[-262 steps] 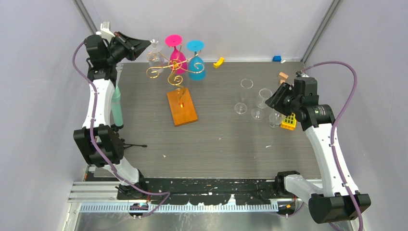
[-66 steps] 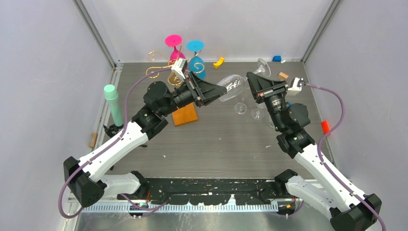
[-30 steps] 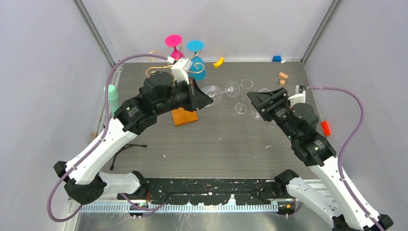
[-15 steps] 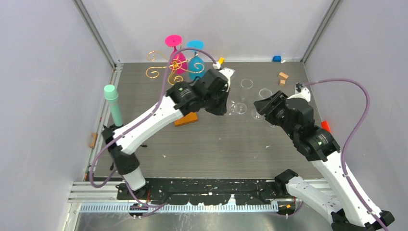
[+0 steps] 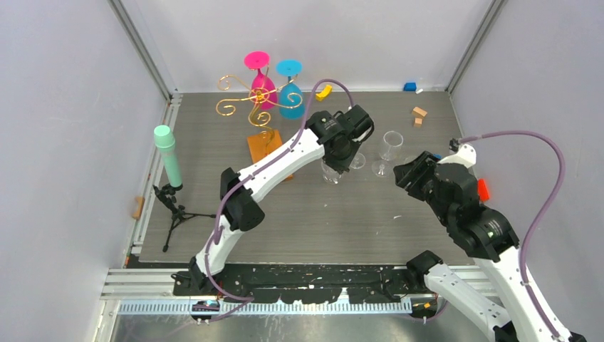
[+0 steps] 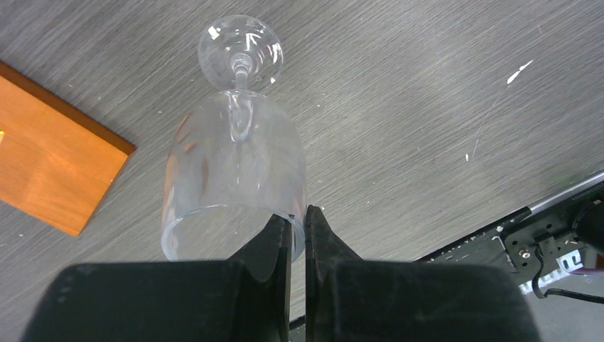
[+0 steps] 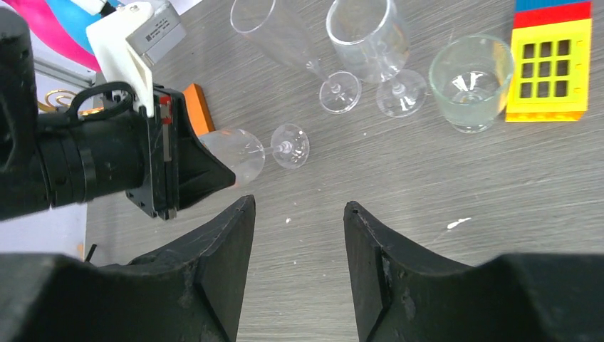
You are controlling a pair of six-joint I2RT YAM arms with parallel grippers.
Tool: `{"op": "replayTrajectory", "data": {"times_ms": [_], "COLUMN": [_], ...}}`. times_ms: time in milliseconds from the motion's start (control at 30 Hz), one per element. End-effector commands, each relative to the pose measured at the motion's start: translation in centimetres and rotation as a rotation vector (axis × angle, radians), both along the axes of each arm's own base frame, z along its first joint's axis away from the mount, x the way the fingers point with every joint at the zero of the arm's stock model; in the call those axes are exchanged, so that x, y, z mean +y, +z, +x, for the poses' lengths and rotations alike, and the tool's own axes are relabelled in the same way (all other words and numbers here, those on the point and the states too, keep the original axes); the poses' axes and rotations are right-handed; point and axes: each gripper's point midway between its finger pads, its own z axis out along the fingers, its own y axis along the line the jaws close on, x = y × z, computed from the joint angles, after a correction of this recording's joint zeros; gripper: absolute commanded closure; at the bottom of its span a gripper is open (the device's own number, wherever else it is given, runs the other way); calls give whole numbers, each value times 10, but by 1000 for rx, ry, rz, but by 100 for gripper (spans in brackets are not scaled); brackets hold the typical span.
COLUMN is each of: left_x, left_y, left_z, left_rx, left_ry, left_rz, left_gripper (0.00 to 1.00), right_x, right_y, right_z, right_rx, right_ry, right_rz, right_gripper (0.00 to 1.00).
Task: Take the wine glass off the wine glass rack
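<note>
My left gripper [image 6: 298, 217] is shut on the rim of a clear wine glass [image 6: 235, 164]: one finger inside the bowl, one outside. The glass's round foot [image 6: 240, 46] points away from me, low over the tabletop. From above, that gripper [image 5: 343, 151] and wine glass [image 5: 331, 173] sit right of the wine glass rack [image 5: 246, 100], whose gold wire curls rise from an orange base [image 5: 258, 144]. A pink glass [image 5: 261, 82] and a blue glass [image 5: 290, 96] hang upside down on the rack. My right gripper [image 7: 299, 206] is open and empty, a short way right of the held wine glass [image 7: 238, 153].
A flute [image 7: 285, 35], a clear stemmed glass [image 7: 370, 43], a tumbler [image 7: 466, 82] and a yellow block [image 7: 552, 68] stand at the right. A mint cylinder on a tripod [image 5: 165, 153] is at the left. Small blocks [image 5: 419, 114] lie at the back right.
The left arm has swung right and lowered the clear glass toward the table beside the other glasses. The right gripper has pulled back toward the near right.
</note>
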Motion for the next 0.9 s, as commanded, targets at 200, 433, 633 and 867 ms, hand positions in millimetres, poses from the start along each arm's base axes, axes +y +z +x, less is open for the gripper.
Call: {"op": "replayTrajectory", "data": {"times_ms": [200,433,633,867], "left_x": [9,6,-2,-2], "left_y": [4,1,2,3], "left_z": [18,29,44,60], "left_rx": [88,114,111,93], "left_ry": [32,43,59,87], "left_rz": [-70,-112,-159,-193], "left_gripper": [100,93,86,72], "right_x": [-28,-32,-34,-34], "right_y": [-7,-12,-18,-25], "right_z": [-17,-21,-24,-23], "right_rx": [-4,14,38,54], "right_ry": [-40,-29,-22,-21], "right_rz": [-120,-153,-181,-194], "right_gripper": [43,43,42,42]}}
